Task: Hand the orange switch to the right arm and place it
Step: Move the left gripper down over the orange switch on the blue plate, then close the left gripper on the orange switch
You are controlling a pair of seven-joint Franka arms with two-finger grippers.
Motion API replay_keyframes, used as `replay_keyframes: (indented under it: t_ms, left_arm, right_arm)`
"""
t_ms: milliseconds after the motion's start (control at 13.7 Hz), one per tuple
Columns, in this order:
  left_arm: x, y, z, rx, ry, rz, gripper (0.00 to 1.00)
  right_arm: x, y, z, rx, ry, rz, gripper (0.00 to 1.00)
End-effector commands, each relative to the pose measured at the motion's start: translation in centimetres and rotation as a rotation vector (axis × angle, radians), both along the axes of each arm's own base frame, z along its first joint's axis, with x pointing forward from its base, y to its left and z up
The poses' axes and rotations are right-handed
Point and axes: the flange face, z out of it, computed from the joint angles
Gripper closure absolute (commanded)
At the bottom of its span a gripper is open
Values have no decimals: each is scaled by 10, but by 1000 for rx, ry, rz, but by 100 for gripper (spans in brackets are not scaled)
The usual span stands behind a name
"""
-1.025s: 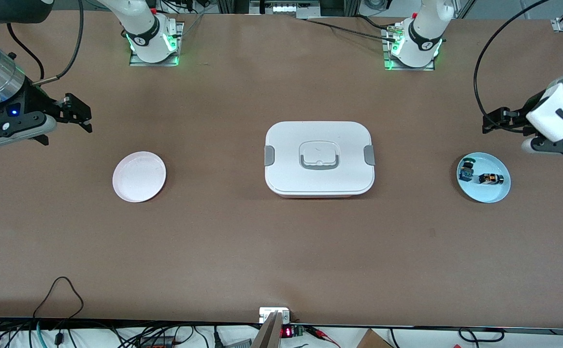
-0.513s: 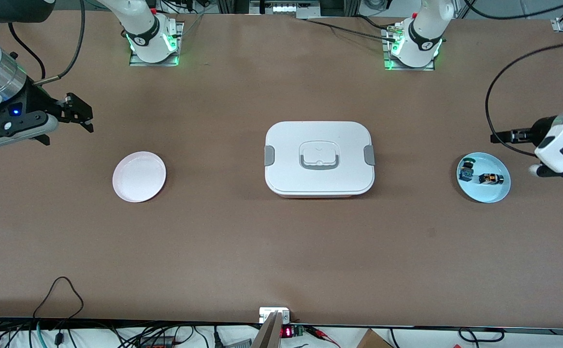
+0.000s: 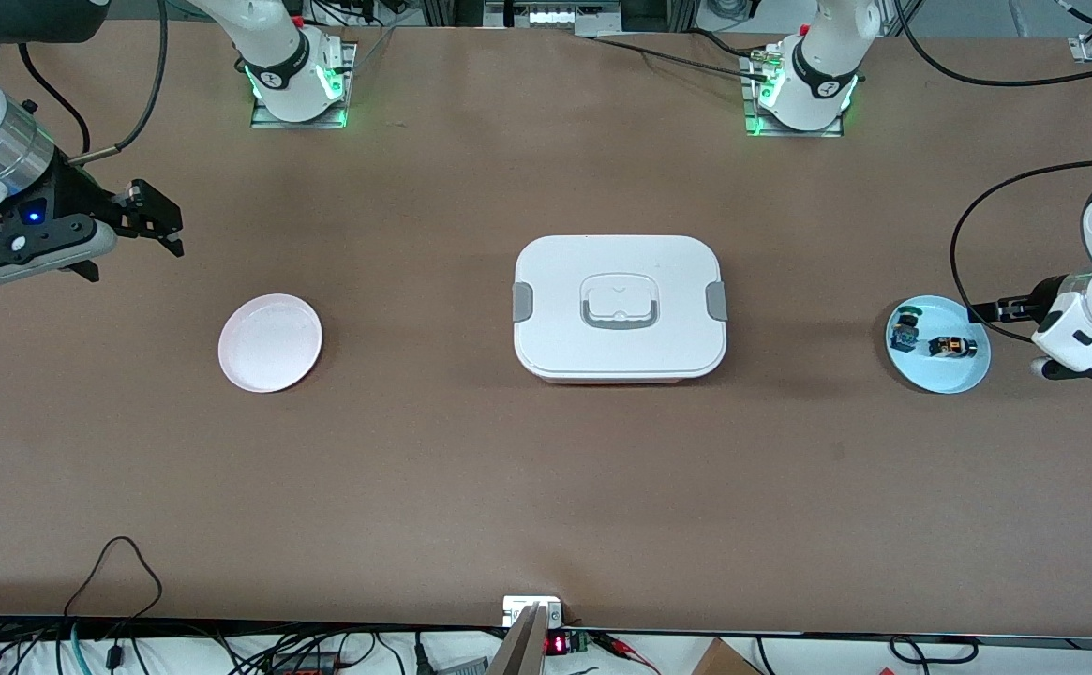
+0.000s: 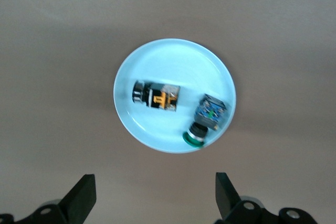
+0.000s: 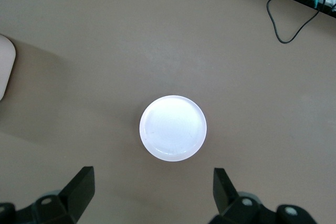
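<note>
The orange switch [image 3: 951,347], a black blocky body with orange markings, lies on its side on a light blue plate [image 3: 953,377] toward the left arm's end of the table. It also shows in the left wrist view [image 4: 156,96] on that plate [image 4: 157,59]. My left gripper [image 3: 984,309] is open and empty, in the air by the plate's edge; its wrist view shows wide-apart jaws [image 4: 155,190] short of the plate. My right gripper [image 3: 157,225] is open and empty, over bare table toward the right arm's end, with wide-apart jaws in its wrist view [image 5: 153,184].
A blue-and-green small part [image 3: 904,328] shares the blue plate [image 4: 207,119]. An empty pale pink plate [image 3: 270,342] lies toward the right arm's end [image 5: 172,128]. A closed white lunch box [image 3: 619,307] with grey clips sits mid-table. Cables lie at the front edge.
My left arm has swung down and toward the front camera, bringing its gripper to the blue plate's edge. My right gripper has barely moved.
</note>
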Motion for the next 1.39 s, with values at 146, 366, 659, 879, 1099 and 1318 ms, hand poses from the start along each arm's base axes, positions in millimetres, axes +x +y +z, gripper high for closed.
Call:
replay_keyframes:
  t_ms: [146,366,659,879,1099,1318]
  left_arm:
    - [-28,17,-59,2,-150,-80,0]
    - [-37,27,-92,0,-220,-112,0]
    - [-40,42,-123,-7,-253,-105,0]
    - [-42,42,-125,-14,-252,-92,0]
    - [-42,39,-124,-17,-254,-93,0]
    - [-39,36,-119,-60,-281,-83,0]
  right_arm:
    - [-4,2,7,1,-13,3,0]
    - [-4,2,7,1,-13,3,0]
    - [-3,2,7,1,-15,3,0]
    - [-3,1,6,1,-13,0,0]
    - [-3,1,6,-1,-10,2,0]
    - [-3,-1,6,-3,-11,-1,0]
